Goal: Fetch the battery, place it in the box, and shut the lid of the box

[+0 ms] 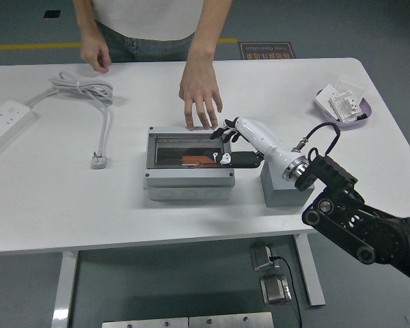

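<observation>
Head view: the grey box sits near the middle of the white bench. Its transparent lid lies down over the top, and the orange battery shows through it, inside the box toward the right part.

The right hand reaches in from the right on a white forearm, at the box's right far corner. Its dark fingers rest spread on the lid edge and its thumb lies low along the box's right side; it grips nothing that can be made out.

A person stands at the far side. One hand has its fingertips pressed on the far edge of the box, just beside the robot's fingers. The other hand hovers at the bench's far left edge.

A grey block stands right of the box. A power strip with its coiled white cable lies far left. A purple tray of small white parts sits far right.
</observation>
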`<state>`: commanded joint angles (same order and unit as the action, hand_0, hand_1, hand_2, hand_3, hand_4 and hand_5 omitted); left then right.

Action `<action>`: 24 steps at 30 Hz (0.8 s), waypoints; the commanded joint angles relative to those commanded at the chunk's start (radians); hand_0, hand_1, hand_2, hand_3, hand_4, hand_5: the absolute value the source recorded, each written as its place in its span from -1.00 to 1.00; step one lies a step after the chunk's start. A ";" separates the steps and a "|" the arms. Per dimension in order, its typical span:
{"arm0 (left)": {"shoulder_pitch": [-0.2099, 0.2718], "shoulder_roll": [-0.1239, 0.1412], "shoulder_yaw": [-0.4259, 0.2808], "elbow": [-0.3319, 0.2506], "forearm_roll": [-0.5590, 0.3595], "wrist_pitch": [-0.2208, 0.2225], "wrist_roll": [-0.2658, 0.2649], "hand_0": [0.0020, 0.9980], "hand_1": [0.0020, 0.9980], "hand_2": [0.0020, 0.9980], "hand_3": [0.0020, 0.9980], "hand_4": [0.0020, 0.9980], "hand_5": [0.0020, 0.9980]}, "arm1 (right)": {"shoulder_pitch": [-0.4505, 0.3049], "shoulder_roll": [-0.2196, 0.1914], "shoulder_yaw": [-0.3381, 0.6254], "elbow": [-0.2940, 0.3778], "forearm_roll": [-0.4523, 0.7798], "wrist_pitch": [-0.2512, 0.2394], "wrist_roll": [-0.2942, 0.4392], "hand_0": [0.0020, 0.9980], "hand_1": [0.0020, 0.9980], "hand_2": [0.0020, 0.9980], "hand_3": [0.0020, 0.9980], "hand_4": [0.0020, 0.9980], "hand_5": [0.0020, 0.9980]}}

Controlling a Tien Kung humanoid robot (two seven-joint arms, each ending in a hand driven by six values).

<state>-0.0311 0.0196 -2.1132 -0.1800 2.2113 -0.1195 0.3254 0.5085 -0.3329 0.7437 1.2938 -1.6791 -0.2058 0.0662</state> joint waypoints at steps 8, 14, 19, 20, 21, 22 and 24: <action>0.008 -0.009 -0.005 0.000 -0.007 0.003 -0.005 0.04 0.18 0.11 0.24 0.24 -0.48 | -0.150 0.021 0.192 0.106 -0.082 0.030 -0.009 -0.02 0.06 0.27 0.16 0.63 0.07; 0.014 -0.018 -0.011 0.000 -0.003 0.005 -0.011 0.04 0.18 0.11 0.24 0.24 -0.48 | -0.223 0.058 0.339 0.184 -0.149 0.066 -0.015 -0.02 0.06 0.27 0.16 0.63 0.07; 0.015 -0.020 -0.007 0.000 -0.006 0.003 -0.016 0.05 0.19 0.11 0.25 0.25 -0.48 | -0.252 0.050 0.459 0.257 -0.200 0.093 -0.027 -0.04 0.04 0.26 0.15 0.63 0.08; 0.015 -0.020 -0.006 0.000 -0.007 0.003 -0.016 0.05 0.19 0.11 0.25 0.25 -0.48 | -0.257 0.048 0.479 0.267 -0.203 0.096 -0.029 -0.04 0.04 0.26 0.15 0.63 0.08; 0.015 -0.020 -0.005 0.000 -0.010 0.003 -0.017 0.05 0.18 0.11 0.25 0.25 -0.48 | -0.266 0.045 0.505 0.279 -0.205 0.099 -0.030 0.02 0.02 0.26 0.14 0.64 0.09; 0.015 -0.020 -0.003 0.000 -0.012 0.003 -0.018 0.05 0.18 0.11 0.25 0.25 -0.48 | -0.272 0.043 0.521 0.285 -0.203 0.100 -0.030 0.02 0.02 0.26 0.14 0.64 0.09; 0.015 -0.020 0.003 0.000 -0.019 0.002 -0.019 0.05 0.18 0.11 0.25 0.25 -0.48 | -0.297 0.042 0.567 0.298 -0.181 0.101 -0.025 0.02 0.02 0.26 0.14 0.64 0.09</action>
<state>-0.0162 0.0000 -2.1101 -0.1800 2.1926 -0.1177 0.3061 0.2112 -0.2910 1.3111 1.5914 -1.8602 -0.1048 0.0409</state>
